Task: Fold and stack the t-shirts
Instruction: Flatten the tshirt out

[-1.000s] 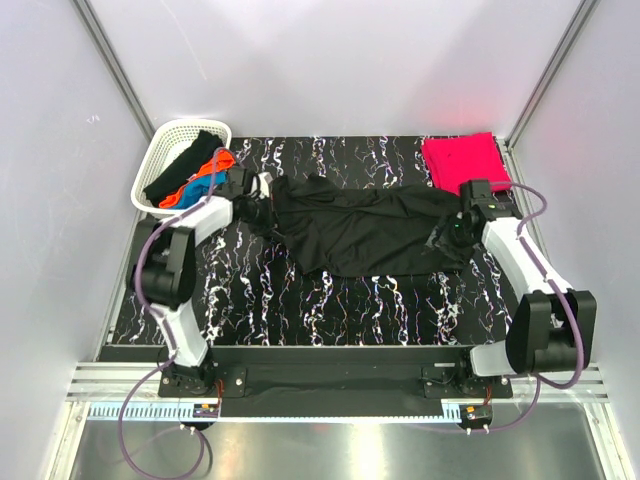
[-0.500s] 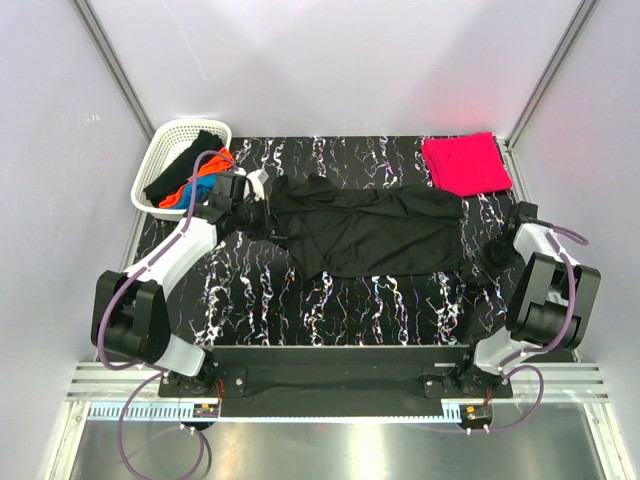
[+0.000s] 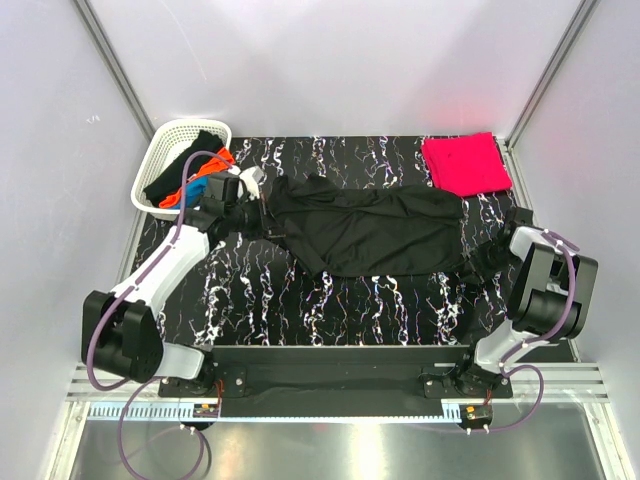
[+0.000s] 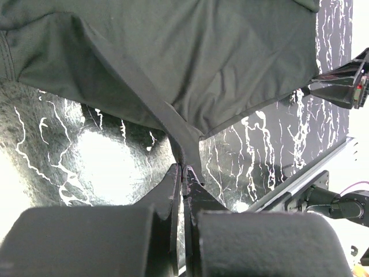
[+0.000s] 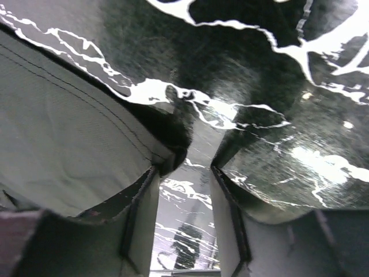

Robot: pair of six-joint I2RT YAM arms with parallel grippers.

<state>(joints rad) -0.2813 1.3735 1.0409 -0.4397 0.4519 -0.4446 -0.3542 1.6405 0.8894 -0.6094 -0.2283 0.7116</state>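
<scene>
Well, black t-shirt (image 4: 202,52) edge pinched inside left tool (image 4: 183,169).

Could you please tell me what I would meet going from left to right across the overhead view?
white basket → left hand → black t-shirt → folded pink t-shirt
</scene>
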